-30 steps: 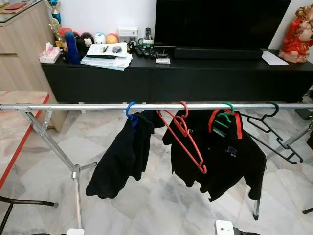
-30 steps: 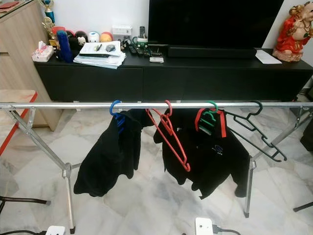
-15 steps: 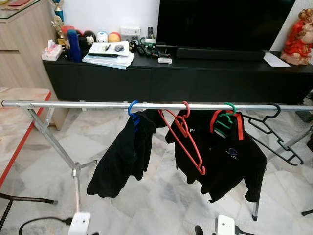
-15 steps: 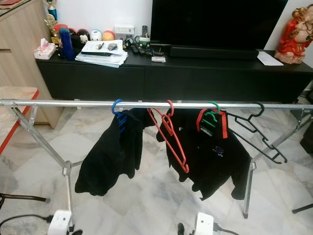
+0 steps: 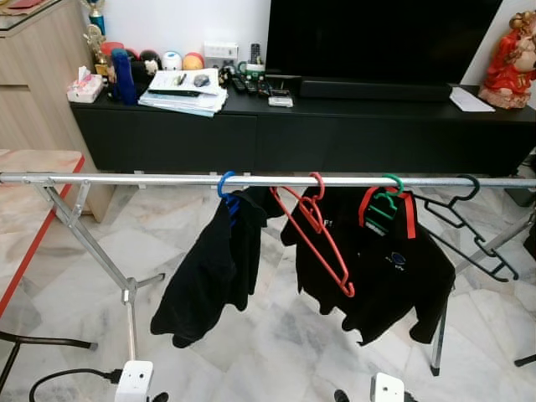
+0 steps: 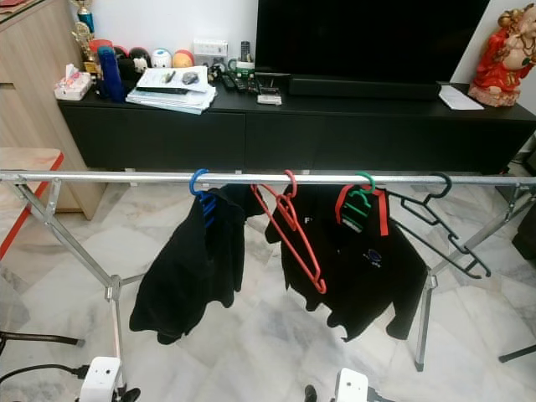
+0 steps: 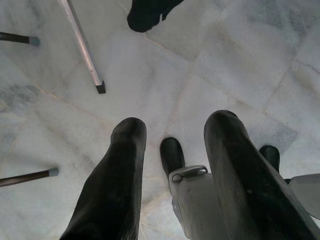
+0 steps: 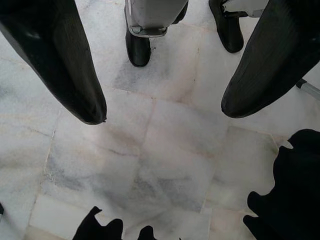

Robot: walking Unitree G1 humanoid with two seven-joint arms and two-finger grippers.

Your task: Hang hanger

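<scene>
While both claws hang spread, red hanger [image 5: 316, 232] slants down-right from rail [image 5: 151, 179].

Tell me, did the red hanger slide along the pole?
No. The red hanger hangs between the blue hook and green hook, as before.

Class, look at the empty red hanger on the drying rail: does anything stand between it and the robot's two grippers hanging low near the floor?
Nothing visible does. The red hanger hangs empty from the rail; the left gripper and right gripper hang open over bare marble floor.
</scene>
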